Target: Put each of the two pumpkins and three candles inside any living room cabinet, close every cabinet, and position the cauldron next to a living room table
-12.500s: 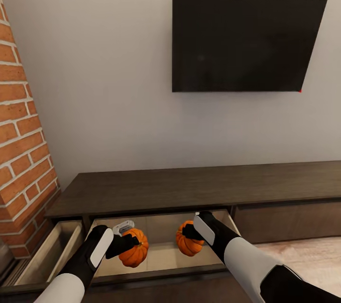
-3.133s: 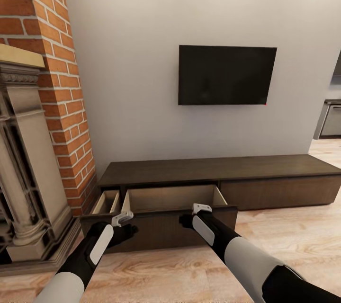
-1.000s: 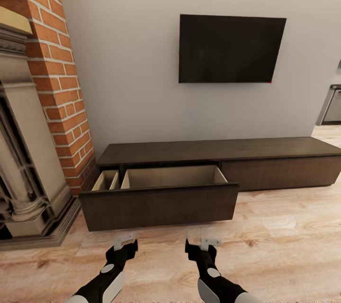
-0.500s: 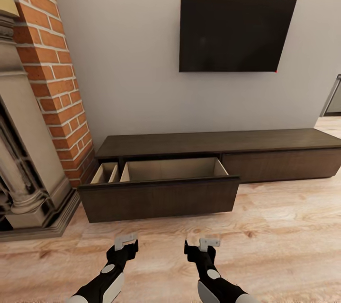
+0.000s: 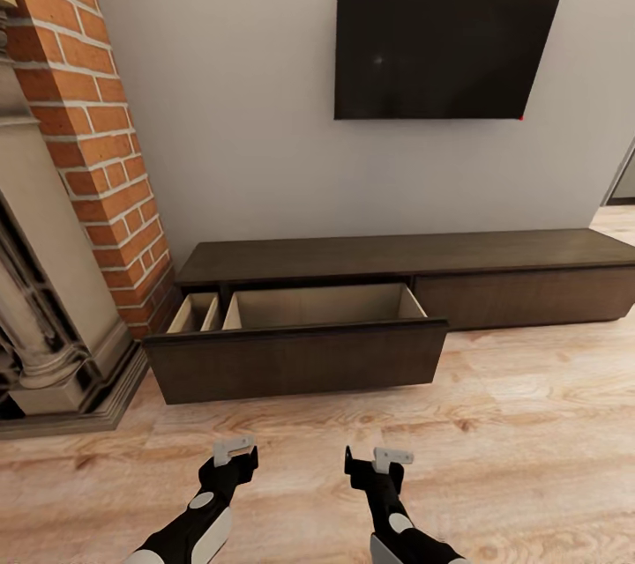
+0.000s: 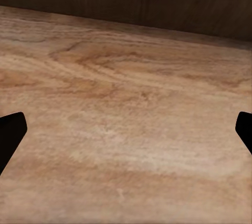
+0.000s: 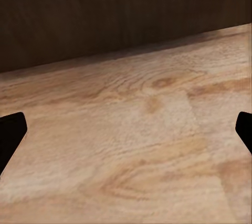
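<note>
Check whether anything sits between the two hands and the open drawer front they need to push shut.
Nothing visible does. Bare wood floor lies between the left hand, the right hand and the drawer front of the cabinet. Both hands are open and empty, apart from the front. Both wrist views show floor, then dark wood.

Pumpkins no longer in grippers since 12.5 s ago. Left gripper (image 5: 236, 455) and right gripper (image 5: 375, 463) now low over floor (image 5: 529, 423), spread empty, apart from cabinet (image 5: 300, 361) drawer front.
</note>
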Controlling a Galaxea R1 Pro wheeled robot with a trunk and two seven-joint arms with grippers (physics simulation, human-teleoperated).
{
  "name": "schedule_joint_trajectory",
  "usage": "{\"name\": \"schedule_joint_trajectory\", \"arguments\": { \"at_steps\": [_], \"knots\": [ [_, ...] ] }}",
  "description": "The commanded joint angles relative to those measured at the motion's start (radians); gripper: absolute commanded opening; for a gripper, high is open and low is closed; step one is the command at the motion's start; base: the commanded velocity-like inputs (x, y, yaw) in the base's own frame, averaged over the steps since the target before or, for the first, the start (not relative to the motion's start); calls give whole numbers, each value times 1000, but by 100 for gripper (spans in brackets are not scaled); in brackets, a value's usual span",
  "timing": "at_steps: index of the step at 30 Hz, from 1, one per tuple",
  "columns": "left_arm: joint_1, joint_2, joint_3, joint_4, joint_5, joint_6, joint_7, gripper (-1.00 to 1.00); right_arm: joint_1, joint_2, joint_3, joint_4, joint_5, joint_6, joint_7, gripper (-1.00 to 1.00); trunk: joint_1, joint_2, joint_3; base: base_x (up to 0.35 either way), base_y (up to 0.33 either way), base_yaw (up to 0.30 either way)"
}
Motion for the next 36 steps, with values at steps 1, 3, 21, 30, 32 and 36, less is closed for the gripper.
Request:
{"name": "schedule_joint_trajectory", "arguments": {
  "at_steps": [1,3,21,30,32,36],
  "knots": [
    [-1,0,-9,0,7,-4,7,100,3,0,9,0,-6,-20,-7,100,0,0,-1,0,0,0],
    [-1,0,-9,0,7,-4,7,100,6,-1,10,0,-6,-38,-7,100,0,0,-1,0,0,0],
    [-1,2,-9,0,8,-4,7,100,9,-1,11,0,-10,-47,-7,100,0,0,-1,196,40,0],
    [-1,2,-9,0,8,-4,7,100,9,-1,10,0,-11,-46,-7,100,0,0,-1,192,5,0],
    [-1,2,-9,0,8,-4,7,100,9,-1,10,0,-11,-46,-7,100,0,0,-1,131,0,0],
    [-1,2,-9,0,10,-4,8,100,9,-1,10,0,-11,-46,-7,100,0,0,-1,188,0,0]
  ]
}}
